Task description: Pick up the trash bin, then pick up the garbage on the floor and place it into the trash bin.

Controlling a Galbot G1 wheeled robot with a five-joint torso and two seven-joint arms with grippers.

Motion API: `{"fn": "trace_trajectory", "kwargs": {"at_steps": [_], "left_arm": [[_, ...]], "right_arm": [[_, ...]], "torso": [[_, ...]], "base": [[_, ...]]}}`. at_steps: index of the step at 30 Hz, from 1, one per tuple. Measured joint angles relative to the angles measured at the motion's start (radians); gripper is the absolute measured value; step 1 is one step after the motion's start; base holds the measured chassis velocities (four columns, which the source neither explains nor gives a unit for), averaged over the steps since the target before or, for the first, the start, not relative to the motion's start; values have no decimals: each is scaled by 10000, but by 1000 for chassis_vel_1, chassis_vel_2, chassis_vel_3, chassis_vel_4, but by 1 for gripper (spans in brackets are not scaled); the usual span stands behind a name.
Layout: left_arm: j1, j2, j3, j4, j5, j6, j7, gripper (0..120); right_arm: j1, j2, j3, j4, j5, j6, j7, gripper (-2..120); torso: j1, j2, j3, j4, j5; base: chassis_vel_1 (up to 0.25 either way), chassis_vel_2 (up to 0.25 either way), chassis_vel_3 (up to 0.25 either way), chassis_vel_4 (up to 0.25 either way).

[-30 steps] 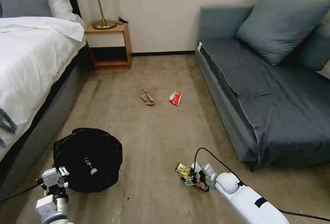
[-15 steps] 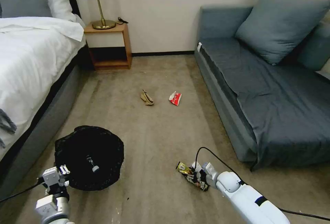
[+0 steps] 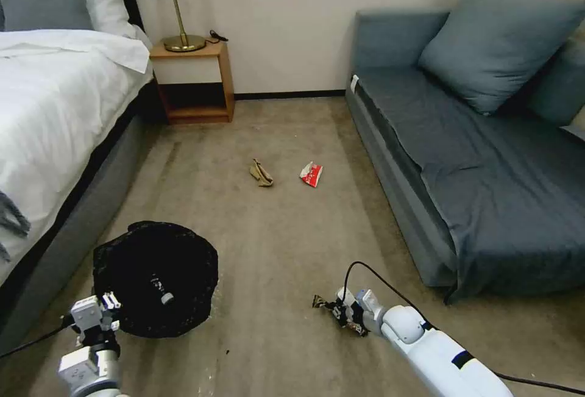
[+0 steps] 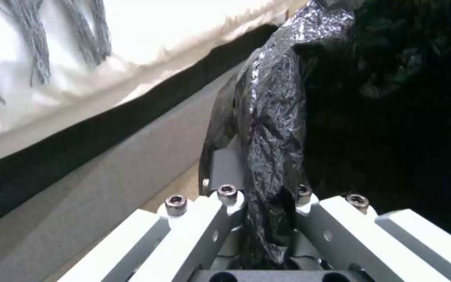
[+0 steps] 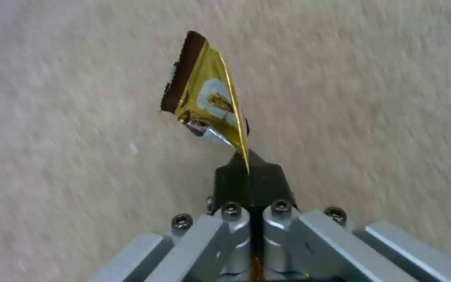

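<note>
Trash bin (image 3: 155, 279) is held up off the carpet (image 3: 274, 232) at the robot's left, close to the bed (image 3: 55, 116) frame; black liner bag covers it, and a clear bottle (image 3: 162, 295) lies inside on the bag. Left gripper (image 3: 108, 310) is at the bin's near rim, clamped on a bunched fold of the liner (image 4: 272, 129) — left wrist view shows the plastic pinched between its fingers (image 4: 225, 172), with the bed's side panel and white bedding just beside. Gold-brown snack wrapper (image 3: 323, 304) is at the tip of the right gripper (image 3: 342, 313), low over the carpet and to the right of the bin, well apart from it. Right wrist view: jaws closed on one edge of the wrapper (image 5: 204, 98), the rest of it sticking out past the fingertips, carpet behind it. Can't tell from the pictures if the wrapper still touches the floor. Two more pieces farther out in mid-floor: crumpled tan scrap (image 3: 261, 173) and red-and-white wrapper (image 3: 311, 174), near each other but apart, both flat on the carpet between bed and sofa (image 3: 475, 159). Nightstand (image 3: 194, 83) with a lamp (image 3: 173, 7) stands against the far wall.
</note>
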Motion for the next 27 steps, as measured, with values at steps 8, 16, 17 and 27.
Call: {"fn": "trace_trajectory", "kwargs": {"at_steps": [8, 16, 17, 27], "left_arm": [[3, -16, 93, -158, -10, 9, -31, 3], [23, -201, 285, -132, 36, -12, -52, 3], [7, -238, 329, -132, 46, -17, -67, 3], [28, -426, 593, -105, 205, -47, -178, 3]], "right_arm": [[224, 212, -428, 1894, 2085, -206, 338, 0], [1528, 628, -1774, 3710, 5540, -909, 1901, 0], [1856, 795, -1995, 3984, 6160, -1023, 2207, 0], [2579, 2371, -2619, 5534, 10246, -1581, 3948, 0]], "torso": [[0, 0, 0, 1, -1], [0, 0, 0, 2, 0], [0, 0, 0, 3, -2], [0, 0, -1, 2, -2]], "base": [[0, 0, 0, 0], [0, 0, 0, 0], [0, 0, 0, 0], [0, 0, 0, 0]]}}
